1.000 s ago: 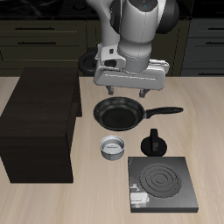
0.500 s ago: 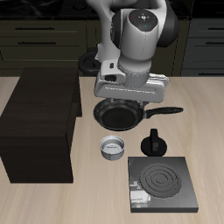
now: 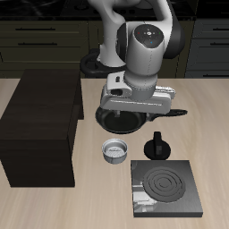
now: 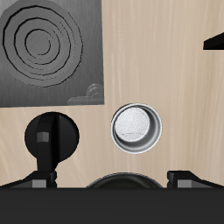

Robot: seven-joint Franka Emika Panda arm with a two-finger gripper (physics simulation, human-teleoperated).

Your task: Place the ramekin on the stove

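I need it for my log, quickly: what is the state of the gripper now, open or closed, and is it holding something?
Gripper: jaws open, holding nothing; the ramekin sits free on the table.

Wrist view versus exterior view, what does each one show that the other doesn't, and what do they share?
Only the wrist view shows the ramekin's grey inside from straight above, and the hand's fingertips at the picture's edge; the hand is open. Only the exterior view shows the robot arm, the full large dark wooden box, the frying pan's handle and the dark cabinets behind the table. Both show the ramekin, the stove with its coil rings, the stove's black control knob and the bare wooden table.
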